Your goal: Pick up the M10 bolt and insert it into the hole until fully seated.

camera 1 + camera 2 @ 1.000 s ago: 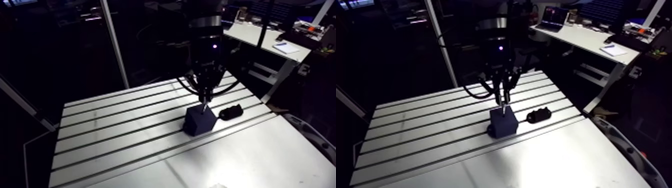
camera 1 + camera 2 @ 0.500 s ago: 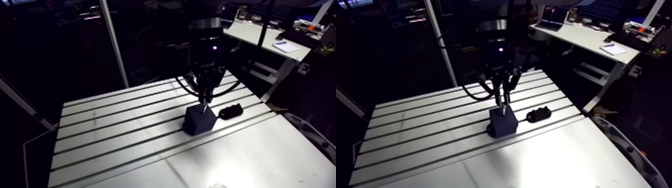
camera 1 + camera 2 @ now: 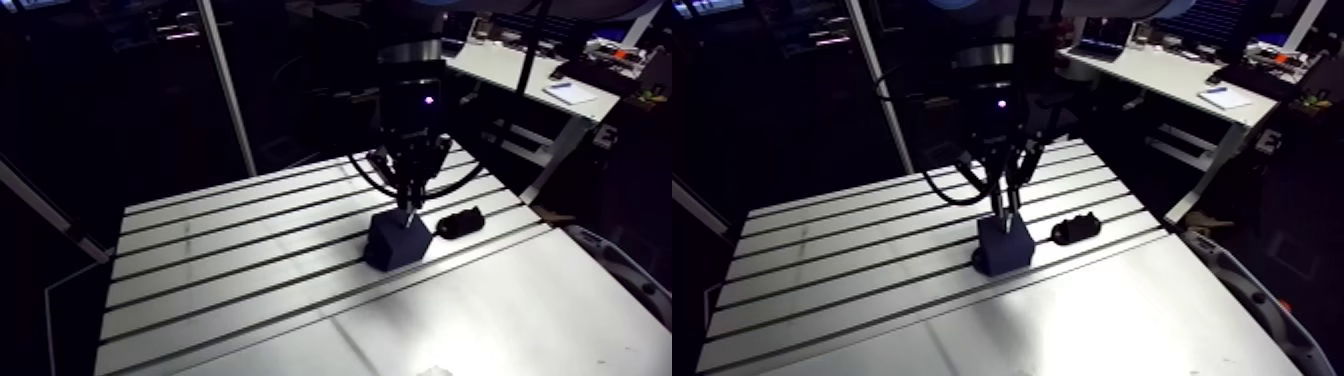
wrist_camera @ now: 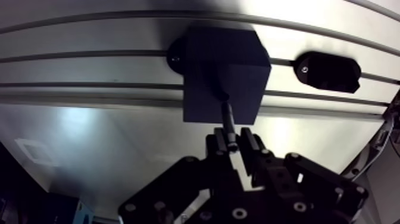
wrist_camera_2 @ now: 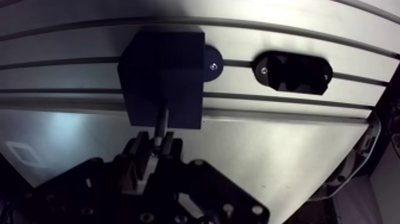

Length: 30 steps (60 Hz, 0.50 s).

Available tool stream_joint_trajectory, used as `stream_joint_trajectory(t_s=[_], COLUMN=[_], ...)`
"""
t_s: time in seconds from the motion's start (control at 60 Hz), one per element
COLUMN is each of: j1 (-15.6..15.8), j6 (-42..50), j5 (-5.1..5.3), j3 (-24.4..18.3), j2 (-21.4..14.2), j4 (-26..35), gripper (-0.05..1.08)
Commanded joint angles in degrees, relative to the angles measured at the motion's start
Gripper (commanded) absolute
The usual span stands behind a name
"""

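A dark blue block stands bolted on the slotted table. My gripper hangs just above it, shut on the M10 bolt, a thin dark shank held upright between the fingertips. The bolt's lower end points down at the block's top face, near the edge closest to the gripper; whether it touches the block or has entered the hole I cannot tell. In the arm view the gripper stands over the block, with the bolt as a pale sliver at its tip.
A black oblong holder sits in a table slot beside the block, seen in the arm view too as the holder. A round black clamp foot pokes out at the block's base. Bare slotted aluminium stretches to the left.
The arm view has shifted slightly, so the camera moved. The gripper seems a little lower over the block, still holding the bolt.
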State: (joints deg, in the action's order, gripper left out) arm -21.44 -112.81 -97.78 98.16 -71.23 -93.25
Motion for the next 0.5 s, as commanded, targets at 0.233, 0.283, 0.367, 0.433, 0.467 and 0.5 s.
stream_joint_trajectory(t_s=[0.233, 0.283, 0.367, 0.433, 0.467, 0.5], j1=[0.07, 0.07, 0.07, 0.07, 0.07, 0.07], j6=[0.00, 0.00, 0.00, 0.00, 0.00, 0.00], j5=[0.00, 0.00, 0.00, 0.00, 0.00, 0.00], j3=[0.05, 0.05, 0.05, -0.03, -0.12, -0.20], j2=[0.00, 0.09, 0.33, 0.35, 0.35, 0.43], j4=[-0.04, -0.04, -0.12, -0.13, -0.13, -0.13], gripper=[1.08, 1.08, 1.08, 1.08, 1.08, 1.08])
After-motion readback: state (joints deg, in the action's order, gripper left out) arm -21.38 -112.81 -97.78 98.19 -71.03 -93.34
